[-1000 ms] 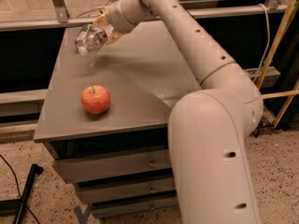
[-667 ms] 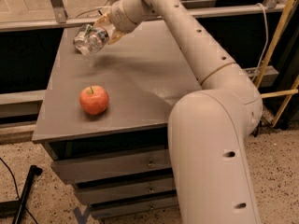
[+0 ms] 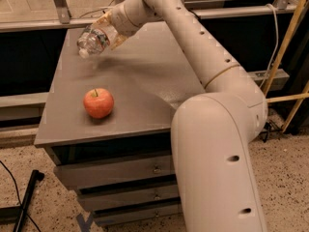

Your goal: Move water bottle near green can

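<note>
The water bottle [image 3: 95, 38], clear ribbed plastic with a red-and-white label band, hangs tilted above the far left part of the grey table [image 3: 145, 76], its cap end pointing down to the left. My gripper [image 3: 112, 29] is opening at the bottle's upper end. The green can is not in view; the arm hides part of the table's far right side.
A red-orange apple [image 3: 98, 102] sits on the table near its front left. The table is a cabinet with drawers [image 3: 116, 170] below. My arm's large white link [image 3: 217, 163] fills the front right. A railing [image 3: 58, 4] and glass run behind the table.
The gripper and bottle have shifted only very slightly, to the left. The apple has not moved.
</note>
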